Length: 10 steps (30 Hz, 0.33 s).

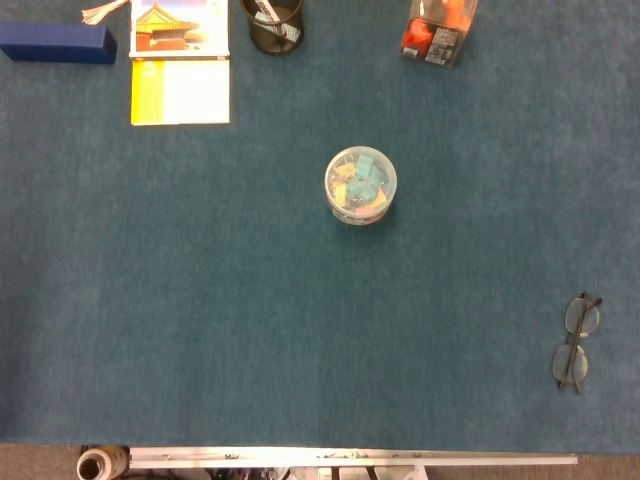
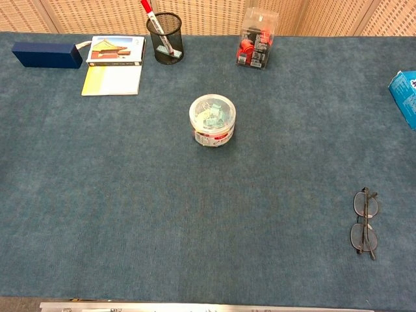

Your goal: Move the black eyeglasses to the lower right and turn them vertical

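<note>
The black eyeglasses lie on the blue table cloth at the lower right, folded, with one lens above the other so the frame runs vertically. The chest view shows the eyeglasses in the same spot near the right front of the table. Nothing touches them. Neither of my hands shows in either view.
A round clear tub of clips stands mid-table. Along the far edge are a dark blue box, a yellow and white booklet, a black mesh pen cup and a clear box with red contents. A light blue carton sits at the right edge.
</note>
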{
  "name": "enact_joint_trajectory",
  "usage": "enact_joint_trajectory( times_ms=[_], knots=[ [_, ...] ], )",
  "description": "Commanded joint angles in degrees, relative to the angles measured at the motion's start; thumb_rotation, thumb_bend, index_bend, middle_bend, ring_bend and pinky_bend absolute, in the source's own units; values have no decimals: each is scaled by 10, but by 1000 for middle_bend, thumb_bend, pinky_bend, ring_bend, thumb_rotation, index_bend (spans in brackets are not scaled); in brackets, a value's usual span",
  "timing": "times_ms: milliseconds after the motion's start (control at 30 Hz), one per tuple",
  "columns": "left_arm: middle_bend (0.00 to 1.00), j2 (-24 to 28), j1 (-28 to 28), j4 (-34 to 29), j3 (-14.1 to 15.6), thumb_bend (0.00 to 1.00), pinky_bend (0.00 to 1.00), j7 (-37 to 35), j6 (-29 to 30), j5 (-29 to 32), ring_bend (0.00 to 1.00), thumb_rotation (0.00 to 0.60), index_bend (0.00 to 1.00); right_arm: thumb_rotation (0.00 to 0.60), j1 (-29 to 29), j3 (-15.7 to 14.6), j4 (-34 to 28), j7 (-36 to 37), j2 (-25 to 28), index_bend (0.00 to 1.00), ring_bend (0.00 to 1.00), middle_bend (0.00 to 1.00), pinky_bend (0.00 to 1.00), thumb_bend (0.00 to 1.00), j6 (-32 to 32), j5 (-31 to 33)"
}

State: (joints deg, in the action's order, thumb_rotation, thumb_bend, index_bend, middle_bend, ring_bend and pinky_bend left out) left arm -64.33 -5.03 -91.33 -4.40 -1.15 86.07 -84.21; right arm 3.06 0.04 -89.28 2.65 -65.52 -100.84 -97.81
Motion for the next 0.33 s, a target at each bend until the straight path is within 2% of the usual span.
enact_joint_trajectory(
  times_ms=[33, 333],
  knots=[
    [537, -1, -2, 2, 0, 377, 534, 0, -4, 3, 395, 600, 476, 600, -10, 19, -14, -8, 7, 117, 0, 113, 116, 397, 13, 53],
    [537, 2, 1, 5, -1, 377, 534, -11, -2, 7, 395, 600, 476, 600, -14, 44, -80, -85, 41, 117, 0, 123, 116, 398, 89, 181]
  ],
)
